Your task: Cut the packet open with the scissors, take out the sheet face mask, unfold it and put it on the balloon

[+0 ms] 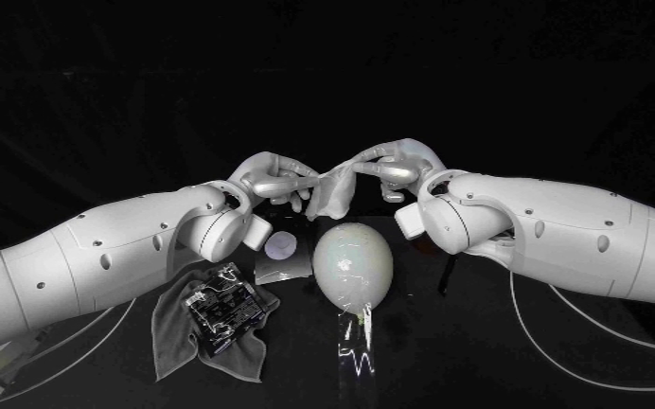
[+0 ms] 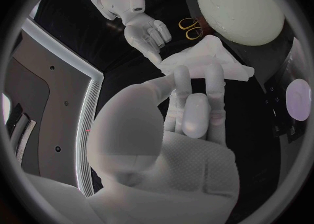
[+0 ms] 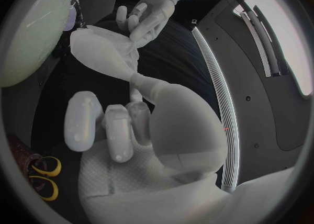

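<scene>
Both hands meet in the air just beyond the pale oval balloon (image 1: 354,265), which lies on the table with its knot toward me. Between them hangs the white sheet mask (image 1: 327,195), still partly folded. My left hand (image 1: 274,180) pinches its one edge and my right hand (image 1: 389,165) pinches the other. The left wrist view has the mask (image 2: 206,62) at my left hand's fingertips (image 2: 196,85), with the right hand (image 2: 147,33) gripping its far corner. From the right wrist, the mask (image 3: 101,54) stretches from my right hand (image 3: 118,119) to the left hand (image 3: 147,17).
The cut packet (image 1: 225,305) lies on a grey cloth (image 1: 178,333) at the front left. A small lilac disc (image 1: 283,243) sits left of the balloon. The yellow-handled scissors (image 2: 190,28) stand in a brown cup on the right arm's side, near the balloon (image 2: 238,4).
</scene>
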{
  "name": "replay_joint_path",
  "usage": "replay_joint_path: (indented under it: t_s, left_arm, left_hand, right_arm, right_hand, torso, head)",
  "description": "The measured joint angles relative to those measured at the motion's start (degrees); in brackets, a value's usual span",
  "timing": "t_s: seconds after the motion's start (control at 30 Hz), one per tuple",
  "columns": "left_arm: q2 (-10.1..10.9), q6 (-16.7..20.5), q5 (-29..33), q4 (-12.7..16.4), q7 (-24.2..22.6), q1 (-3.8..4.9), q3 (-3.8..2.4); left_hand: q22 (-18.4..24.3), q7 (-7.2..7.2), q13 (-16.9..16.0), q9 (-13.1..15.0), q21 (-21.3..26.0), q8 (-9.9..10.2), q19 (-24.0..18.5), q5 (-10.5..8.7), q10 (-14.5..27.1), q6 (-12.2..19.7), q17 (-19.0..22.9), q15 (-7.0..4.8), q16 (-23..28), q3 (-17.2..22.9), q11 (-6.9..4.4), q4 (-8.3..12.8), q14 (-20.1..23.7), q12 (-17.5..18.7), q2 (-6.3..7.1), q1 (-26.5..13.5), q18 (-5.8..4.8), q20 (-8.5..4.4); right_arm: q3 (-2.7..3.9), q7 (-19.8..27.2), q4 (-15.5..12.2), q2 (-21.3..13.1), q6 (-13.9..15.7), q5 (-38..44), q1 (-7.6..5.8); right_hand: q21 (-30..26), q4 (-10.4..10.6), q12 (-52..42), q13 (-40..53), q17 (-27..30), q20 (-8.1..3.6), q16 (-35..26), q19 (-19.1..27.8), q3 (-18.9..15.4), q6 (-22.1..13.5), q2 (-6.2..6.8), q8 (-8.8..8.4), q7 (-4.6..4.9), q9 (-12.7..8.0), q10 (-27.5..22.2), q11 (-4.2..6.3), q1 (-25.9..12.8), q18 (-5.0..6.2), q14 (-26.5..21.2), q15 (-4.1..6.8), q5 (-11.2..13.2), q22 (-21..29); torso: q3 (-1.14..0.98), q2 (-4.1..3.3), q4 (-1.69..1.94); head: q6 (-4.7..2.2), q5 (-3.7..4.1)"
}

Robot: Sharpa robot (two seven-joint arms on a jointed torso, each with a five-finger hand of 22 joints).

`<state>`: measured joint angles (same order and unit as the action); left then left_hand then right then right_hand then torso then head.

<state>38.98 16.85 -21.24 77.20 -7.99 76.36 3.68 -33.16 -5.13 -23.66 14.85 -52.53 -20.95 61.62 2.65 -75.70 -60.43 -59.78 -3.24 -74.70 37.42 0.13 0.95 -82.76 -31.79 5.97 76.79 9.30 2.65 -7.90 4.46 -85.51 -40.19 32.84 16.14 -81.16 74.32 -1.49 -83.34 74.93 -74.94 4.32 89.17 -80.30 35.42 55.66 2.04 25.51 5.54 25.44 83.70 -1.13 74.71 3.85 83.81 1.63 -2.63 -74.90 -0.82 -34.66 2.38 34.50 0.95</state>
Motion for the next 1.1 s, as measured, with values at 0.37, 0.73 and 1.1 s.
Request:
replay_joint_path:
  t_s: [0.37, 0.73, 1.1]
  left_arm:
    - [-0.3, -0.3, 3.1, -0.7, -0.4, 0.01, -0.18]
    - [-0.4, -0.3, 6.8, -3.9, -0.2, 0.04, -0.26]
    - [-0.1, -0.4, 10.8, -5.2, 1.1, 0.04, -0.27]
  left_hand:
    - [-0.1, 0.08, 0.0, 0.0, -0.2, -0.9, -0.2, -0.01, -0.2, 0.3, 0.0, 0.07, 0.0, 0.4, 0.19, -0.1, -0.1, 0.0, 0.38, -0.4, 0.56, -0.2]
    - [-0.3, 0.11, -0.1, 0.0, -0.5, -1.4, -0.2, -0.03, -0.4, 0.5, 0.3, 0.09, -0.2, 1.1, -0.01, 0.3, -0.1, -0.2, 0.54, -1.1, 0.55, -0.19]
    - [-0.5, 0.21, -0.3, 0.0, -0.7, -1.8, -0.2, -0.15, -0.4, 0.6, -0.1, -0.04, -0.5, 1.8, -0.01, 0.6, -0.4, -0.5, 1.0, -1.6, 0.51, -0.19]
  right_arm:
    - [-0.01, -0.7, 0.8, 0.2, 0.0, 0.7, 0.0]
    - [-0.01, -1.6, 0.8, -1.1, -0.5, 1.7, 0.0]
    - [-0.02, -4.1, 1.1, -2.4, -2.5, 3.4, -0.01]
  right_hand:
    - [0.0, 0.0, -0.2, 0.0, 0.0, 0.0, -0.2, 0.0, 0.0, 0.0, 0.01, 0.01, -0.07, 0.0, 0.0, 0.0, 0.0, 0.0, 0.0, 0.0, 0.0, 0.0]
    - [0.0, 0.0, -0.2, 0.0, 0.0, 0.0, 0.1, 0.0, 0.0, 0.0, 0.09, 0.01, -0.23, 0.0, -0.2, -0.01, -0.1, 0.0, 0.1, 0.14, 0.0, 0.0]
    - [0.0, -0.2, -0.1, 0.0, 0.0, 0.0, 0.0, 0.0, 0.2, 0.0, 0.24, 0.03, -0.2, 0.0, -0.2, -0.01, -0.2, 0.0, 0.2, 0.15, 0.1, 0.0]
  torso:
    - [0.0, 0.02, 0.01]
    - [0.0, 0.02, 0.01]
    - [0.0, 0.05, 0.01]
  head:
    - [0.05, 0.07]
    - [0.12, 0.19]
    - [0.19, 0.3]
